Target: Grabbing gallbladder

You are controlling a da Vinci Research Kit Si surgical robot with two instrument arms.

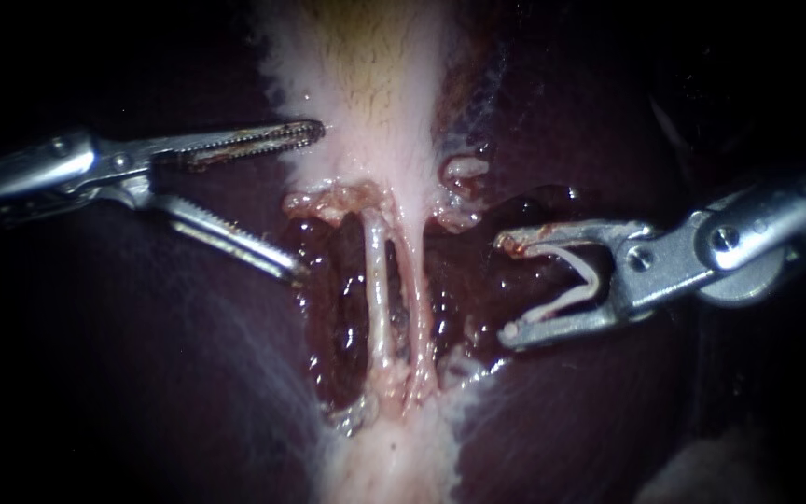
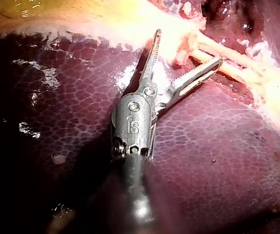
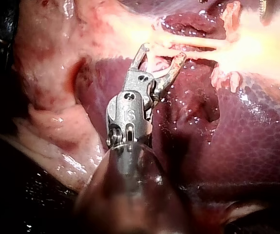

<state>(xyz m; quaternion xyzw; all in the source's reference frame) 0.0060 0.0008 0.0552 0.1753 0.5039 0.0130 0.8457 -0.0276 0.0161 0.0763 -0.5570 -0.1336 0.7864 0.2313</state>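
Dark maroon liver makes the ground of the endoscope view. It fills both sides and the lower frame, wet and mottled, and bears everything else.

Gallbladder: the task's object. Pale pink-white body with a yellowish patch at upper centre, narrowing downward. Nothing has hold of it.

Raw bed: red and glistening, centre of frame below the gallbladder. Presumably opened to bare what runs through it.

Tubes: two pale strands side by side, running top to bottom through the bed and merging into pale tissue at lower centre.

Left instrument: shaft enters from the left edge. Serrated jaws are spread wide and empty, the upper tip at the gallbladder's left margin and the lower tip at the bed's left rim. Whether either tip touches tissue cannot be told. The spread looks set to take a fold of gallbladder wall.

Right instrument: shaft enters from the right edge. Jaws stand well apart, carrying a clip between them. The tips lie just right of the bed, clear of the tubes. Judged to be waiting aside while the grab is made.

Clip: pale, V-shaped, its legs reaching toward both jaw tips.
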